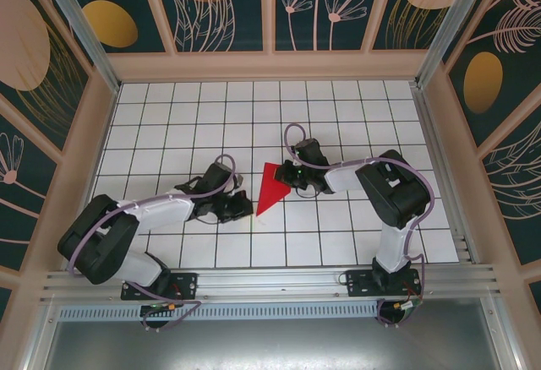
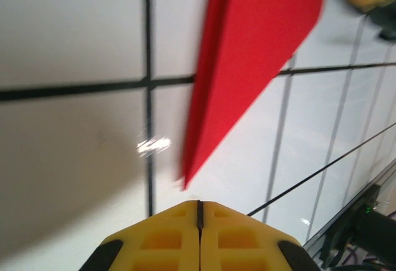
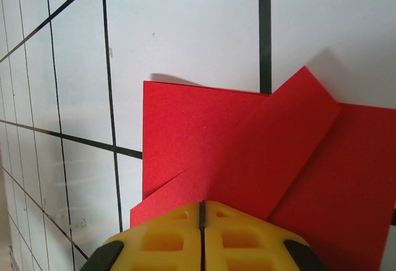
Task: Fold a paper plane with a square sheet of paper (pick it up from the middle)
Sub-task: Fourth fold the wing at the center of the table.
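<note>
Gridded table [image 1: 169,108] around paper plane [image 1: 270,187]

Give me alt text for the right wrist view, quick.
Folded red paper with overlapping flaps lies on the white grid table. The right gripper, yellow and shut, sits at the paper's near edge.

The folded paper [image 1: 270,186] lies on the table [image 1: 169,116] between my left gripper [image 2: 199,209] and my right gripper [image 3: 202,208].
</note>
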